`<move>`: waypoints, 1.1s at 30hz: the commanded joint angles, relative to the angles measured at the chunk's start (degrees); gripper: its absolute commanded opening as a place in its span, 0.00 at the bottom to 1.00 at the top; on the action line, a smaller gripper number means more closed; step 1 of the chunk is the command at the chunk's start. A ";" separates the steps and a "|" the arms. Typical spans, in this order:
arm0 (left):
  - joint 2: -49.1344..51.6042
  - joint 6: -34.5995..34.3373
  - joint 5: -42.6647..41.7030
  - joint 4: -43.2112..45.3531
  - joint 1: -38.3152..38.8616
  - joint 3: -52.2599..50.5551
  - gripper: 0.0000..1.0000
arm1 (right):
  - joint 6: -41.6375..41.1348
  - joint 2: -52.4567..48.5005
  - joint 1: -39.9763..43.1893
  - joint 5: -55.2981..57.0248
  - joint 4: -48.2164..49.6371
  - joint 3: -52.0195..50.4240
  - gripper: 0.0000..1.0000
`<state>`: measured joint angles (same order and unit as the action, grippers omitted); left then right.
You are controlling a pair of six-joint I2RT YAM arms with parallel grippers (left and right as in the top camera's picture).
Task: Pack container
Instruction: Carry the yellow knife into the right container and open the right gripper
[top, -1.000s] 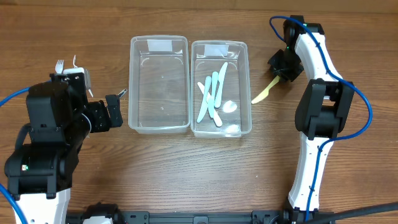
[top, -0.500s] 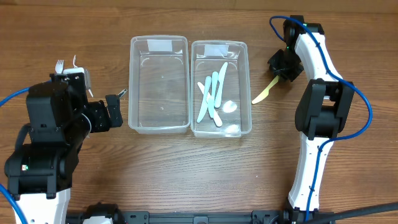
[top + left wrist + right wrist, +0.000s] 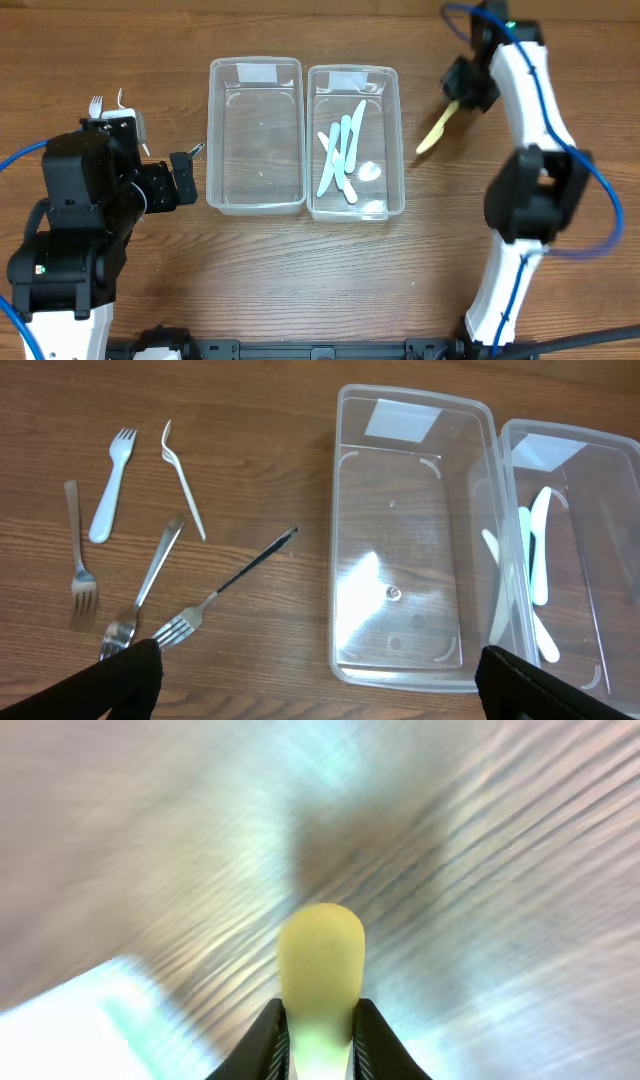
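Observation:
Two clear plastic containers stand side by side. The left container [image 3: 255, 135] is empty; it also shows in the left wrist view [image 3: 415, 540]. The right container [image 3: 355, 140] holds several pale blue and white plastic utensils [image 3: 340, 150]. My right gripper [image 3: 462, 95] is shut on a yellow plastic utensil [image 3: 436, 130], held above the table right of the containers; its rounded end shows between the fingers in the blurred right wrist view [image 3: 320, 970]. My left gripper [image 3: 185, 175] is open and empty, left of the empty container, its fingers wide apart [image 3: 310, 680].
Several loose forks lie left of the containers: a white plastic fork [image 3: 110, 485], a white bent fork [image 3: 183, 478] and metal forks [image 3: 225, 585], [image 3: 78, 555], [image 3: 145, 585]. The right arm's blue cable hangs along its links.
My right gripper has moved up with the yellow utensil in it, lifting it. The right wrist view is blurred by motion. The left arm has not moved.

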<state>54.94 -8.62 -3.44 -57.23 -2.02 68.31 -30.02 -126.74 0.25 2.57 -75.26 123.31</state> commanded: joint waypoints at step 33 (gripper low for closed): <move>-0.33 4.96 2.60 -3.93 -0.22 1.42 1.00 | 12.50 12.46 -24.83 -1.75 1.38 -8.98 0.40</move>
<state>54.94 -5.58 -3.14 -59.88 -2.02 68.31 -17.78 -116.55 -24.80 0.23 -73.34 108.05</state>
